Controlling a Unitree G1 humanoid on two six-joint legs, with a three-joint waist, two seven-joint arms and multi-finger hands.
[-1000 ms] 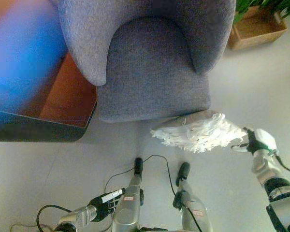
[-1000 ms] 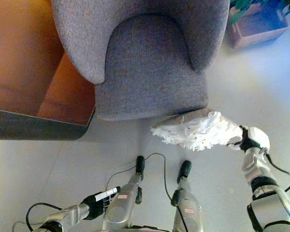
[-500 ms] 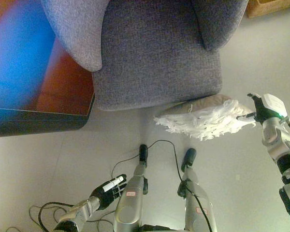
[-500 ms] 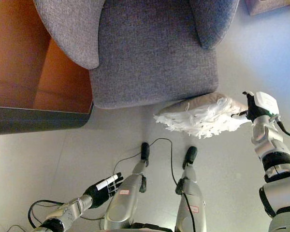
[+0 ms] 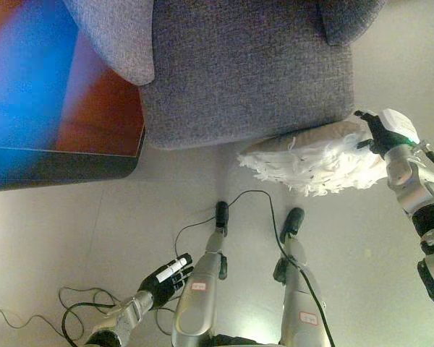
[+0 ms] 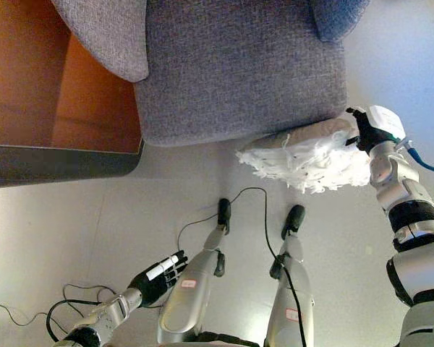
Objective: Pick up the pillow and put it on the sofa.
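The pillow [image 5: 315, 160] is white and shaggy with a beige back. My right hand [image 5: 382, 132] is open at its right end, just in front of the seat's front edge at the right. It also shows in the right eye view [image 6: 307, 156]. The sofa [image 5: 246, 69] is a grey fabric armchair with rounded arms, filling the top of the view. My left hand [image 5: 166, 273] hangs low at the lower left, fingers relaxed and empty.
A reddish-brown wooden table [image 6: 58, 108] with a dark edge stands to the left of the sofa. The floor is pale and smooth.
My right hand has moved down and closer to the sofa's front edge. The camera has moved forward, so the sofa now sits nearer and the planter is out of view.
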